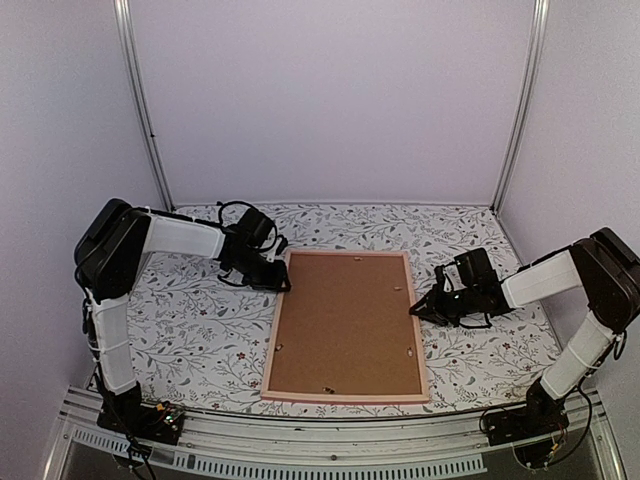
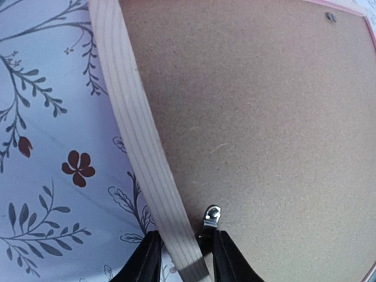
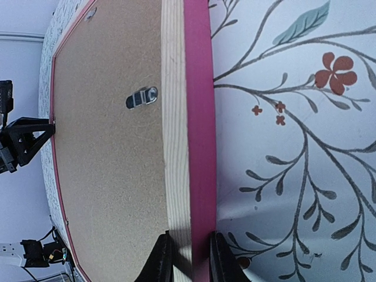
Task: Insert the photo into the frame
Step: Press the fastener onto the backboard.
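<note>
Mid-table on the floral cloth [image 1: 200,320], found the frame [image 1: 345,398] lying face down, brown backing board [image 1: 345,320] up, little metal clips [image 3: 142,97] showing. Couldn't spot the photo in any view, so couldn't say whether already shut inside or not yet loaded. Saw the right gripper [image 3: 191,258] pinched snug across the right-hand rail. Saw the left gripper [image 2: 187,261] straddling the rail at the far left corner, but couldn't tell whether truly clamped or just loosely around. Guessed either nearly finished, or barely started with opening the back yet to do.
</note>
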### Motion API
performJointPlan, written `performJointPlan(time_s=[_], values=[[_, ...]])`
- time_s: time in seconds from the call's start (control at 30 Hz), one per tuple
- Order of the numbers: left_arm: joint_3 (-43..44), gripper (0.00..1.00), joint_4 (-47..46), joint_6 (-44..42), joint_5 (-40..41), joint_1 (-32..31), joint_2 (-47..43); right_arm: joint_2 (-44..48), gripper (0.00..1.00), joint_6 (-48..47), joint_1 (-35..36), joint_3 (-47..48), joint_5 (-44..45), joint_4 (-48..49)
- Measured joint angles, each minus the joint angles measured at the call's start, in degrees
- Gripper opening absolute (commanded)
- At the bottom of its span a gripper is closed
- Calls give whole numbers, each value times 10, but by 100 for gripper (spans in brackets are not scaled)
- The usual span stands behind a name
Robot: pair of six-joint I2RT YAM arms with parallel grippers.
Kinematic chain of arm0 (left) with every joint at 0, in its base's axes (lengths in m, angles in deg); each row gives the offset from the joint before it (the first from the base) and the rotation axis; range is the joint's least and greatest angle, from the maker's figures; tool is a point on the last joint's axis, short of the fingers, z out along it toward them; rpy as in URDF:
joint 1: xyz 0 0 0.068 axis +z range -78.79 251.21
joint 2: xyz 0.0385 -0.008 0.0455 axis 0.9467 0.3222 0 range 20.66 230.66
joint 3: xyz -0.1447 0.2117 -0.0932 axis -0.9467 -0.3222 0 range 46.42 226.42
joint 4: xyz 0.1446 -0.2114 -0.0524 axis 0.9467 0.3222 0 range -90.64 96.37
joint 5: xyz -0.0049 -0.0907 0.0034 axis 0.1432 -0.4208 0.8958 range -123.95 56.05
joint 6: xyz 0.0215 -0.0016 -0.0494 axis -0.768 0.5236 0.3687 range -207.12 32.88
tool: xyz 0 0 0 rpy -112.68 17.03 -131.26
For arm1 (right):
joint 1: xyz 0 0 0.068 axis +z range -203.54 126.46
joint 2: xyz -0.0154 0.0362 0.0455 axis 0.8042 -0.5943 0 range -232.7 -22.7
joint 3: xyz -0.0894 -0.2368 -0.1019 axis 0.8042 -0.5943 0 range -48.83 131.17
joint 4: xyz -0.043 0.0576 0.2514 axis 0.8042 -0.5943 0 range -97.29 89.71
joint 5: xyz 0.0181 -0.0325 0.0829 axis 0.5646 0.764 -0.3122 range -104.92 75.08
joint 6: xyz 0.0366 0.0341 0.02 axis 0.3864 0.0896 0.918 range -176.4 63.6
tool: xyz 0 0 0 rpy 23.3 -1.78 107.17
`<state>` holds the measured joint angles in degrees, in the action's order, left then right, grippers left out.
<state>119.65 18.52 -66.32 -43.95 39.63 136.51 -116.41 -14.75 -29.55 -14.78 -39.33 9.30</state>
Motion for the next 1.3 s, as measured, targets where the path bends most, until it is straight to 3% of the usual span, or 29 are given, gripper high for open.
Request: performJointPlan(time_s=[0.23,0.33,0.47,0.63,0.97,1.3], values=[[-10,24,-16,9,0,2,-5,-2,0,0,0,0,-2,4],[-33,33,-45,26,-13,7,-14,-2,0,0,0,0,-2,5],[-51,54,-67,42,-33,17,-20,-3,0,0,0,0,-2,6],[-50,60,-76,48,-42,27,-21,-3,0,0,0,-1,-2,9],[-33,62,-52,33,-36,27,-18,-3,0,0,0,-7,-4,21],[20,61,0,-15,25,6,7,-13,0,0,0,-7,-12,39]])
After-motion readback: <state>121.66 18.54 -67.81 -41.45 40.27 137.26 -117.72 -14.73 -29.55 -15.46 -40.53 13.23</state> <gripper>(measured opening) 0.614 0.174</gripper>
